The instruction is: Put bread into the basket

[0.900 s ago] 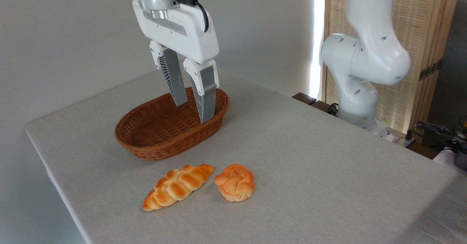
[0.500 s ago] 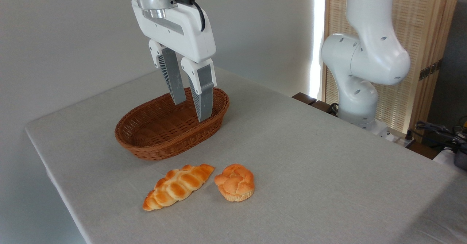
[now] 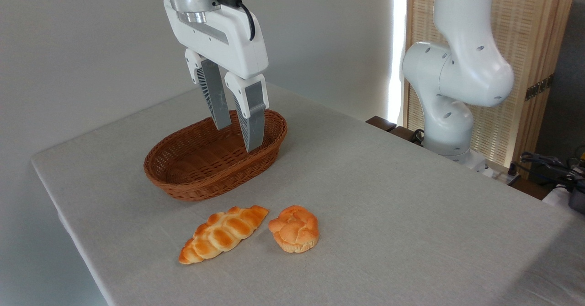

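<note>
Gripper [image 3: 237, 139] hangs over the basket [image 3: 201, 178], fingers parted w/ a gap between them, nothing held. Tips sit above the basket's right end, in front of its far rim. Bread [image 3: 222, 233] lies on the table [image 3: 388, 214] near the front edge, just left of a round bun [image 3: 295, 228], nearly touching it. Basket has nothing in it.

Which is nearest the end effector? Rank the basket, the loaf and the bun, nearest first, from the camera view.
1. Basket: directly under the open end effector, at the back left of the table.
2 and 3. Loaf and bun: both on the cloth in front of the basket, loaf left, bun right; the loaf is somewhat nearer.
</note>
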